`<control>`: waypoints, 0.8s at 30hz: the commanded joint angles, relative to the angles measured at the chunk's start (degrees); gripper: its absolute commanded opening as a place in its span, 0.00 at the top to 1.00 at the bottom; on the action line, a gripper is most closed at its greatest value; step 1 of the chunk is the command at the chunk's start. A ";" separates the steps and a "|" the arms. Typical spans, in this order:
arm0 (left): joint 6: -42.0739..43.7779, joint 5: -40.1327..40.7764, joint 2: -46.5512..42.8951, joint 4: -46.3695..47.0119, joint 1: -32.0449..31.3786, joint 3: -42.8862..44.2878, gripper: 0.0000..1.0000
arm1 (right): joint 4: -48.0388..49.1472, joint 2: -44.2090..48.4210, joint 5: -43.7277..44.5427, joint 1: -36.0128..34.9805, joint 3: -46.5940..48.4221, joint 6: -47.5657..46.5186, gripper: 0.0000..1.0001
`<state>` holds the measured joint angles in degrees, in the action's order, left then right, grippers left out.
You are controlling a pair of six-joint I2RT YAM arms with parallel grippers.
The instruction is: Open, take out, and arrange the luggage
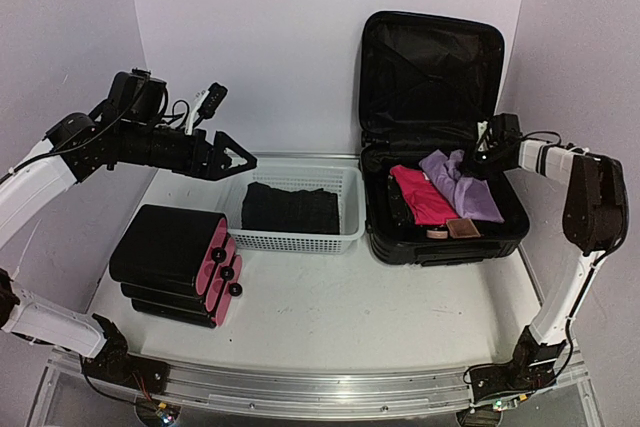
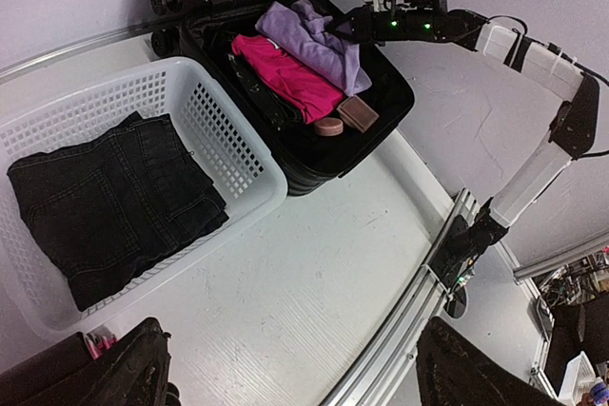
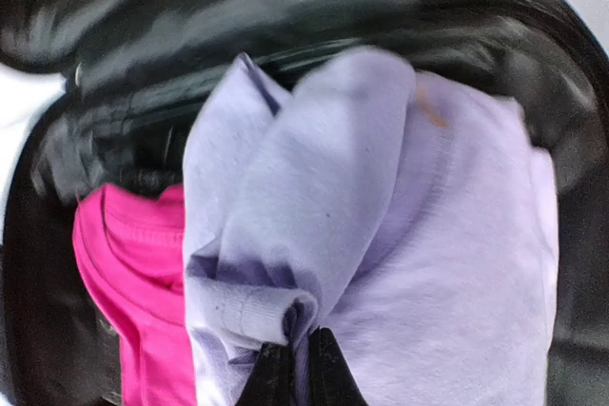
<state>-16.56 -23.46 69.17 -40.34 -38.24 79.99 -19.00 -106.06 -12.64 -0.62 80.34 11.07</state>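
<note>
The luggage [image 1: 440, 247] lies open at the right with its lid [image 1: 430, 77] upright against the back wall. Inside lie a pink garment [image 1: 420, 195], a lavender garment [image 1: 468, 187] and small brown items [image 1: 455, 229]. My right gripper [image 1: 478, 165] is over the case's back right and is shut on a fold of the lavender garment [image 3: 381, 187], as the right wrist view [image 3: 295, 358] shows. My left gripper [image 1: 243, 159] is open and empty, raised above the left end of the white basket [image 1: 300, 242]. Its wrist view shows its two fingers wide apart [image 2: 304, 377].
The white basket holds folded black jeans [image 1: 290, 209], also seen in the left wrist view [image 2: 105, 197]. A smaller black case with a pink side and black knobs [image 1: 175, 257] lies at the front left. The table's metal front rail [image 1: 320, 392] runs along the near edge.
</note>
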 commanded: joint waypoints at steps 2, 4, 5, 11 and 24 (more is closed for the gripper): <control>-0.62 -1.31 -0.75 3.36 0.27 0.26 0.10 | 4.13 0.89 -11.21 2.83 -1.26 13.21 0.69; -0.75 -1.59 -0.41 3.51 0.27 0.39 0.10 | 4.44 1.02 -13.08 3.47 -1.44 14.78 0.57; -0.83 -1.85 -0.27 3.55 0.25 0.43 0.10 | 4.68 1.03 -14.39 3.89 -1.49 15.96 0.52; -1.19 -2.67 0.71 4.00 0.23 1.02 0.10 | 5.22 -0.12 -20.54 5.23 -0.90 20.56 0.28; -1.81 -4.14 2.29 4.62 0.25 2.09 0.11 | -9.46 -5.93 -13.60 6.39 7.91 16.40 0.12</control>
<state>-18.04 -26.44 71.29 -38.83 -38.24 79.99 -23.57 -111.63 -28.12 5.87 84.40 29.89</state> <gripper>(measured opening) 0.893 0.878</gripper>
